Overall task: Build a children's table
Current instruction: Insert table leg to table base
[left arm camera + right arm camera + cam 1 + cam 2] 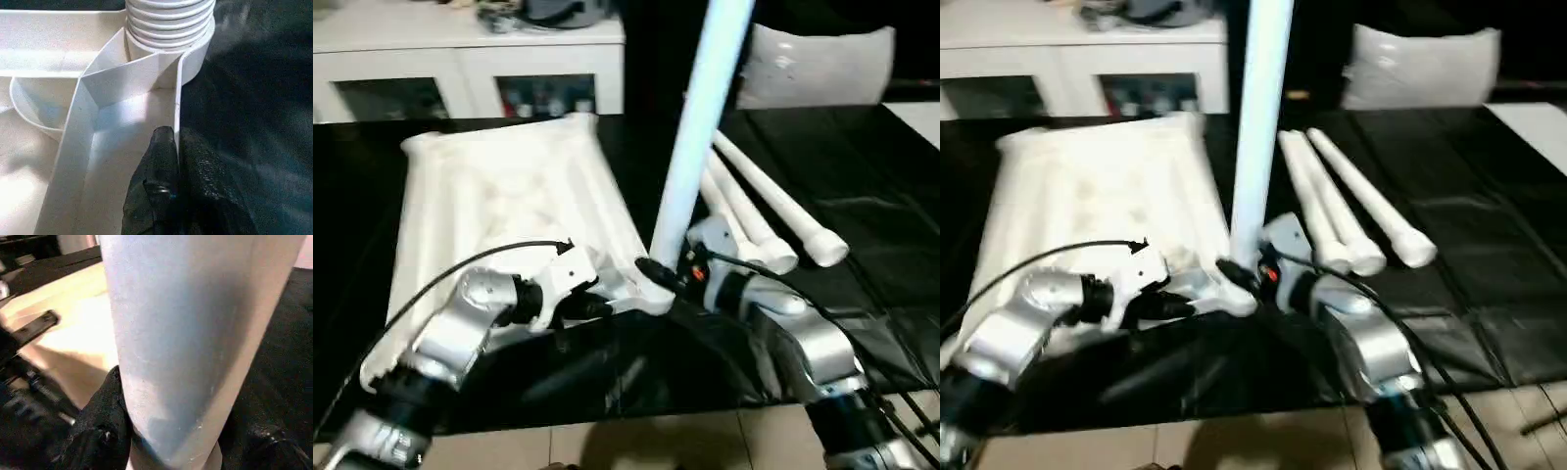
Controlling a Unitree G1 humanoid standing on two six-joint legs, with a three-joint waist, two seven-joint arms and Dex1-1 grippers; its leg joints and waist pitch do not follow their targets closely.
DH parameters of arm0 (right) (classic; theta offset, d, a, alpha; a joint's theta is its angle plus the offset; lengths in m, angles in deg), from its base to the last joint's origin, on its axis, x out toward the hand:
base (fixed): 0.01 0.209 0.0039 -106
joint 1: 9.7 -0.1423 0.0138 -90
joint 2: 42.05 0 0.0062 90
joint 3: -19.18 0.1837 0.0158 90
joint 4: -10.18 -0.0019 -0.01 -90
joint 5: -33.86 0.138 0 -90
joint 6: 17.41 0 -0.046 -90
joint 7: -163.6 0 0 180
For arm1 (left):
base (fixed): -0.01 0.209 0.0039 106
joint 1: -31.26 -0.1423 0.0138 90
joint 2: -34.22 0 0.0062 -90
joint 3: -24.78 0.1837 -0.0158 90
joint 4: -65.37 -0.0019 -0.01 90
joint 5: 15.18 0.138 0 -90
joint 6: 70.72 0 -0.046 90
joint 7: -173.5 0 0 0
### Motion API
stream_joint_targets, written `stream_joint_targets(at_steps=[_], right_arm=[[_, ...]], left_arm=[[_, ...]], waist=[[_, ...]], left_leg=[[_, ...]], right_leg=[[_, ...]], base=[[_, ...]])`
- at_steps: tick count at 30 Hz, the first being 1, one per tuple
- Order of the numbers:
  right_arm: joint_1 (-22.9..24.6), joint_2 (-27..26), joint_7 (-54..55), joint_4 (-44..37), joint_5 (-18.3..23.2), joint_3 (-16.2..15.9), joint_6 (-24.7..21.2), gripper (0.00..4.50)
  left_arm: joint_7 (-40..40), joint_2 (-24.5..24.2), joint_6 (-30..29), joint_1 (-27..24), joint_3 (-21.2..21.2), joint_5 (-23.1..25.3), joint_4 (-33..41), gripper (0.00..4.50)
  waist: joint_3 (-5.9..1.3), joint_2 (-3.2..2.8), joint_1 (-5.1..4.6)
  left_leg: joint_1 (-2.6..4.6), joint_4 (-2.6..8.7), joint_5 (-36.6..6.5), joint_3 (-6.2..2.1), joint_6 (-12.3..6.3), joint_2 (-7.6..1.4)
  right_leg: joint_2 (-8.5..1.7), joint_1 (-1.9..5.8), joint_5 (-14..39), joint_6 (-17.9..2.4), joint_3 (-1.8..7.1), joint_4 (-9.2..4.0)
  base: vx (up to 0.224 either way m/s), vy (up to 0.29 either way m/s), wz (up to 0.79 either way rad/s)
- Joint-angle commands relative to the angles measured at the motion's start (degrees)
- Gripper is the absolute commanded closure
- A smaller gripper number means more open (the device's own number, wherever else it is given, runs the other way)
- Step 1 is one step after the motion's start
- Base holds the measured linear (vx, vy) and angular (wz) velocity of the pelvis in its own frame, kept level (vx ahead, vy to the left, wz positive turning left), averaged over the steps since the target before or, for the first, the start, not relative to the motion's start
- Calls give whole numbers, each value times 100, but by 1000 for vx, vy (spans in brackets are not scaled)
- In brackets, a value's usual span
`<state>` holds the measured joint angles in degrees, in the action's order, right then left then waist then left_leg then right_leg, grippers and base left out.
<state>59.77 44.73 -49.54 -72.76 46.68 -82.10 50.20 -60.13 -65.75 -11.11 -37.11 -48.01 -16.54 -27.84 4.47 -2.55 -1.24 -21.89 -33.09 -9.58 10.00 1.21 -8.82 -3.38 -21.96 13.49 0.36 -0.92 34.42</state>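
The white table top (509, 196) lies ribbed underside up on the black bench (862, 245). One leg (695, 147) stands upright at its near right corner, threaded end seated in the corner socket (168, 44); its upper part runs out of frame. The right gripper (161, 440) has its fingers (98, 431) clenched around that leg low down. The left gripper (177, 156) pinches the top's rim wall beside the socket. Three more legs (1342, 206) lie side by side on the bench just right of the top. No writing is legible anywhere.
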Motion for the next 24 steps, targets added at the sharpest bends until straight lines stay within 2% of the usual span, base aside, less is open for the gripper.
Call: stream_joint_targets(at_steps=[1, 2, 3, 4, 5, 6, 7, 11, 14, 15, 16, 18, 19, 20, 22, 24], right_arm=[[258, 32, 405, 946, -336, 12, -552, 260], [246, 25, 410, 966, -342, 22, -555, 260], [233, 23, 400, 983, -346, 22, -569, 260], [210, 26, 326, 1000, -347, -5, -596, 260], [186, 41, 216, 1008, -330, -50, -617, 260], [184, 43, 207, 1010, -329, -55, -616, 260], [173, 51, 175, 1023, -327, -82, -605, 260], [133, 78, 125, 1096, -345, -146, -530, 260], [72, 23, 171, 1248, -333, -74, -364, 260], [47, 24, 167, 1308, -349, -68, -306, 260], [31, 28, 156, 1349, -361, -67, -270, 260], [7, 38, 158, 1425, -407, -78, -110, 260], [2, 38, 164, 1442, -415, -78, -70, 225], [-14, 28, 160, 1490, -399, -54, -7, 204], [-44, 21, 153, 1566, -392, -32, 81, 190], [-64, 17, 163, 1623, -404, -19, 166, 171]], left_arm=[[276, 150, -603, 37, -239, -103, 1025, 450], [319, 171, -705, 25, -215, -93, 1122, 450], [364, 200, -793, 18, -183, -75, 1211, 450], [388, 176, -807, 16, -94, -30, 1317, 450], [356, 126, -632, 39, 5, 58, 1274, 450], [352, 121, -611, 41, 14, 67, 1264, 450], [353, 98, -553, 48, 53, 105, 1239, 450], [568, 96, -604, 78, 92, 249, 1194, 450], [870, 127, -483, 56, 74, 404, 1181, 450], [901, 129, -463, 57, 75, 413, 1162, 450], [912, 126, -456, 60, 80, 413, 1151, 450], [940, 162, -405, 105, 5, 360, 1046, 450], [948, 178, -389, 120, -26, 337, 1013, 450], [926, 230, -262, 147, -109, 234, 958, 450], [859, 278, -31, 168, -187, 90, 891, 450], [805, 299, 65, 159, -219, -2, 850, 450]], waist=[[-234, -15, 8], [-217, -47, 18], [-235, -25, 18], [-234, -30, 22], [-231, -22, 26], [-234, -24, 32], [-266, -6, 41], [-284, -23, 44], [-287, -21, 53], [-293, 41, 39], [-295, 5, 61], [-295, 4, 51], [-294, 11, 53], [-298, 50, 43], [-307, 31, 59], [-325, 32, 63]], left_leg=[[173, 541, -3116, -266, 489, -400], [123, 559, -2933, -276, 437, -401], [129, 543, -2862, -253, 411, -395], [125, 529, -2784, -242, 367, -386], [110, 521, -2713, -237, 319, -376], [118, 516, -2704, -232, 305, -375], [135, 499, -2637, -221, 279, -377], [133, 502, -2526, -204, 292, -389], [147, 490, -2567, -199, 289, -386], [142, 485, -2554, -189, 273, -387], [144, 483, -2508, -195, 269, -385], [134, 483, -2531, -198, 281, -383], [147, 481, -2570, -198, 287, -383], [139, 477, -2575, -194, 275, -376], [149, 466, -2555, -194, 263, -377], [129, 471, -2460, -195, 255, -379]], right_leg=[[-445, 0, 2213, -1027, 242, -521], [-441, 31, 2065, -1048, 231, -506], [-432, 24, 2026, -1045, 234, -519], [-442, 30, 2038, -1037, 238, -524], [-442, 32, 2074, -1013, 235, -540], [-439, 25, 2092, -1001, 238, -545], [-437, 26, 2049, -1015, 242, -542], [-408, 44, 1698, -1094, 231, -511], [-415, 41, 1703, -1122, 230, -513], [-411, 46, 1731, -1117, 231, -525], [-423, 45, 1760, -1118, 234, -512], [-422, 47, 1834, -1086, 226, -521], [-416, 35, 1878, -1063, 226, -531], [-414, 39, 1923, -1053, 223, -536], [-422, 26, 1951, -1049, 228, -545], [-409, 46, 1753, -1085, 222, -519]], base=[[0, 0, 0], [0, 0, 0], [0, 0, 0], [0, 0, 0], [0, 0, 0], [0, 0, 0], [0, 0, 0], [0, 0, 0], [0, 0, 0], [0, 0, 0], [0, 0, 0], [0, 0, 0], [0, 0, 0], [0, 0, 0], [0, 0, 0], [0, 0, 0]])
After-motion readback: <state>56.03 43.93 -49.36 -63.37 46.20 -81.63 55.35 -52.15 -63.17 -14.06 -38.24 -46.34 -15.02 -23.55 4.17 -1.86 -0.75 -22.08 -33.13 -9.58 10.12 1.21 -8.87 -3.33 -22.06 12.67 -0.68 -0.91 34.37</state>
